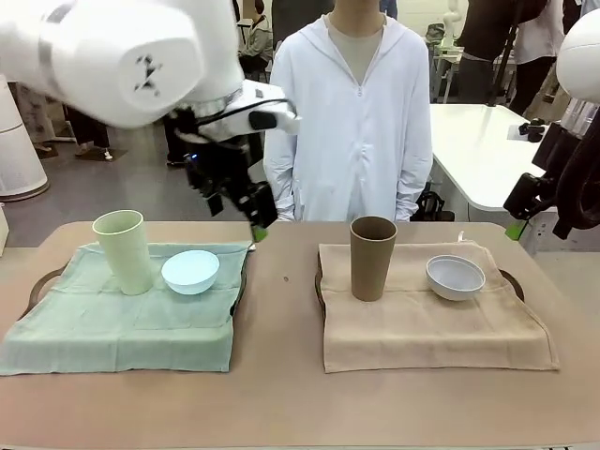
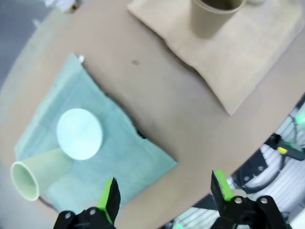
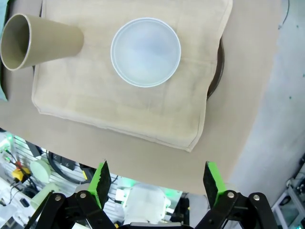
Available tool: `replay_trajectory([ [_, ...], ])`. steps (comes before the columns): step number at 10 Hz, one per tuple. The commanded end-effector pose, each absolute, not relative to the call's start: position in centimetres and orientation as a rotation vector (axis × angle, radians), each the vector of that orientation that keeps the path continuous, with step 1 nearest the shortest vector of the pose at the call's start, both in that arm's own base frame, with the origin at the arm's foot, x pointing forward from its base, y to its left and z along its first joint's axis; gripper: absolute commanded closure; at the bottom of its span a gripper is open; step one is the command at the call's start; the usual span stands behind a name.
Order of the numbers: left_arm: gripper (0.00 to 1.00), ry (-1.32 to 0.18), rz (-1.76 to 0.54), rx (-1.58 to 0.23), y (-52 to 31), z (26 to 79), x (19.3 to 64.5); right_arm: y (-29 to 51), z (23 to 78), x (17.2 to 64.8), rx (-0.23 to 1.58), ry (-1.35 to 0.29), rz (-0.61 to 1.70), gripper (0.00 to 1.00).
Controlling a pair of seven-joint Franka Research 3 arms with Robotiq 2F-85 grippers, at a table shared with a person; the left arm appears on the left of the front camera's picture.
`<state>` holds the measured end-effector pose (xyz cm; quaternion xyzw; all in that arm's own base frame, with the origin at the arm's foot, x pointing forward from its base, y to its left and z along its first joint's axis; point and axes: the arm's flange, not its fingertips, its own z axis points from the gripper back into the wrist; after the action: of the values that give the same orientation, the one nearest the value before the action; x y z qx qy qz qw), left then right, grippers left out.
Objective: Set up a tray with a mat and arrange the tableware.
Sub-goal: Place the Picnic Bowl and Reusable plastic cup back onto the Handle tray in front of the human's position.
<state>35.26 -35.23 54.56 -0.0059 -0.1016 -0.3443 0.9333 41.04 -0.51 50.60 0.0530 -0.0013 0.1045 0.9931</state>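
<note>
Where the mats drape over them, both trays are mostly hidden: only a dark rim shows at the left tray (image 1: 42,281) and the right tray (image 1: 512,279). The right gripper (image 3: 157,183) is cut off at frame right in the front view; its wrist view shows the fingers apart, holding nothing. The left gripper (image 1: 255,217) hangs at upper centre-left, fingers apart, empty. On the green mat (image 1: 112,328), lower left: pale green cup (image 1: 124,251) upright, light blue bowl (image 1: 190,271) just beside it. On the beige mat (image 1: 422,323), lower right: brown cup (image 1: 372,258) upright, white bowl (image 1: 456,277) apart from it. Both bowls look empty.
</note>
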Motion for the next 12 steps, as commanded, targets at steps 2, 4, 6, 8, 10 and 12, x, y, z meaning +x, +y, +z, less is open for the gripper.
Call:
replay_trajectory([
  [2, 0.0, -0.244, -0.702, 0.03, -33.6, 54.0, 34.9, -0.5, 50.6, 41.0, 0.106, -0.003, 0.209, 0.0],
  [4, 0.0, -0.244, -0.702, 0.03, -33.6, 54.0, 34.9, -0.5, 50.6, 41.0, 0.106, -0.003, 0.209, 0.0],
  [6, 0.0, -0.244, -0.702, 0.03, -33.6, 54.0, 34.9, -0.5, 50.6, 41.0, 0.106, -0.003, 0.209, 0.0],
  [8, 0.0, -0.244, -0.702, 0.03, -33.6, 54.0, 34.9, -0.5, 50.6, 41.0, 0.106, -0.003, 0.209, 0.0],
  [10, 0.0, -0.244, -0.702, 0.03, -33.6, 54.0, 34.9, -0.5, 50.6, 41.0, 0.106, -0.003, 0.209, 0.0],
  [12, 0.0, -0.244, -0.702, 0.03, -33.6, 54.0, 34.9, -0.5, 50.6, 41.0, 0.106, -0.003, 0.209, 0.0],
])
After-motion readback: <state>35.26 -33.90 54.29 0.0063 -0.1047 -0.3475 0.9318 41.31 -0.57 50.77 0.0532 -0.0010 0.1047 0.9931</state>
